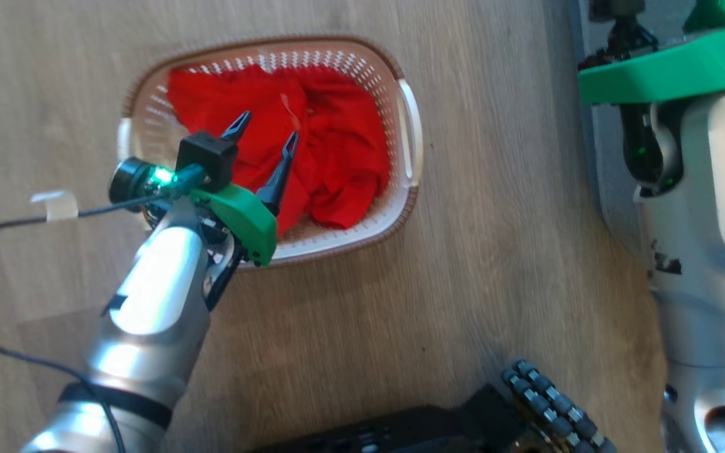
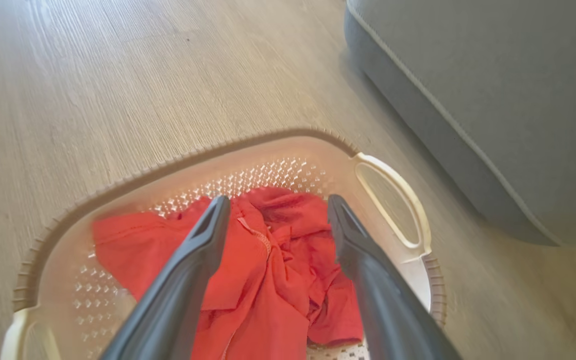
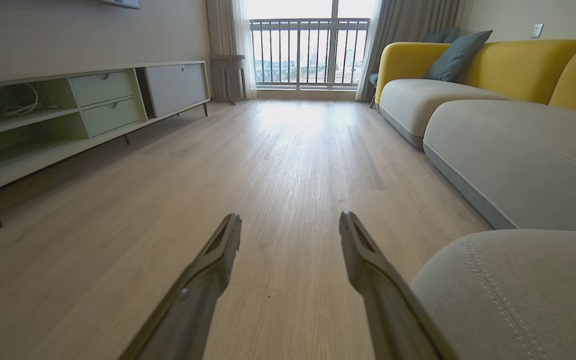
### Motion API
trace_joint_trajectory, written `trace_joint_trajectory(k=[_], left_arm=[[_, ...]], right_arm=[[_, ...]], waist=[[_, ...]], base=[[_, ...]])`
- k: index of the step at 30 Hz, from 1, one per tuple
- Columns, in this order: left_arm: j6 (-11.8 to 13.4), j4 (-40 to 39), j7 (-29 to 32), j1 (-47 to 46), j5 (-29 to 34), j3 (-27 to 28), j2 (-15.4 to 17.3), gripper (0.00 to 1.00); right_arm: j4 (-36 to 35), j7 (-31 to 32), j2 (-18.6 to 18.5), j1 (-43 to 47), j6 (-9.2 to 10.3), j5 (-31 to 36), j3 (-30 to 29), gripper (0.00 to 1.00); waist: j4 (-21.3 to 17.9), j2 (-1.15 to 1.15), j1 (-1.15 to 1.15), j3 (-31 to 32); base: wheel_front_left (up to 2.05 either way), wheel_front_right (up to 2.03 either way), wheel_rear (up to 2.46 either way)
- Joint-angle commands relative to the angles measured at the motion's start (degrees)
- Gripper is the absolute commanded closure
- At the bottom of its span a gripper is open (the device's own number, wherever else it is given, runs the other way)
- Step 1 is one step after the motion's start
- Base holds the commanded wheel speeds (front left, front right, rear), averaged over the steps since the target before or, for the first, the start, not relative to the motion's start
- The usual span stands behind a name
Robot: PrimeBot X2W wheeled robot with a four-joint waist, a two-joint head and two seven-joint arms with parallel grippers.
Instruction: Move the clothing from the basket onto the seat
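The step in hand looks like the reach into the basket (image 1: 380,74), which stands on the wooden floor (image 1: 463,283) at about 11 o'clock in the head view, with the red clothing (image 1: 337,145) bunched inside it. To do it well, the left gripper (image 1: 269,127) should drop straight onto the thickest fold at the heap's middle, well clear of the perforated wall, and close on several layers so the garment lifts whole. The carry then goes toward the seat (image 2: 493,100), at about 2 o'clock from the basket in the left wrist view. The left gripper (image 2: 278,202) stands spread wide over the cloth, holding nothing; whether its tips touch fabric I cannot tell. The right gripper (image 3: 290,219) is also wide apart and empty, above bare floor.
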State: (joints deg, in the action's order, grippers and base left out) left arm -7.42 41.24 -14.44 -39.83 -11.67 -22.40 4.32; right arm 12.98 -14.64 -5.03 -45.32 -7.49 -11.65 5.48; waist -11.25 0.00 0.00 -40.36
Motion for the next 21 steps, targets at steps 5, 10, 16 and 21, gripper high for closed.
trace_joint_trajectory(k=[5, 10, 16, 21], left_arm=[[-0.07, 5.24, -0.56, -4.88, 1.55, -2.81, 2.24, 0.0], [0.07, 12.17, -0.56, -8.98, 3.62, -5.51, 2.93, 0.0], [2.51, 19.75, -0.49, -14.15, 7.1, -8.15, 3.29, 0.0], [5.46, 25.03, 0.57, -18.29, 9.22, -9.7, 4.1, 0.0]], right_arm=[[-3.76, -0.36, 1.67, -2.07, 0.0, -0.3, 1.89, 0.0], [-4.42, -0.36, 2.04, -2.19, 0.0, -1.16, 2.76, 0.0], [-4.9, -0.36, 2.13, -1.94, 0.0, -4.5, 3.49, 0.0], [-5.3, -0.36, 2.14, -1.33, 0.0, -7.58, 4.11, 0.0]], waist=[[-3.87, 0.0, 0.0, -6.11], [-5.93, 0.0, 0.0, -8.41], [-8.78, 0.0, 0.0, -10.7], [-11.43, 0.0, 0.0, -12.53]], base=[[0.0, 0.0, 0.0], [0.0, 0.0, 0.0], [0.0, 0.0, 0.0], [0.0, 0.0, 0.0]])
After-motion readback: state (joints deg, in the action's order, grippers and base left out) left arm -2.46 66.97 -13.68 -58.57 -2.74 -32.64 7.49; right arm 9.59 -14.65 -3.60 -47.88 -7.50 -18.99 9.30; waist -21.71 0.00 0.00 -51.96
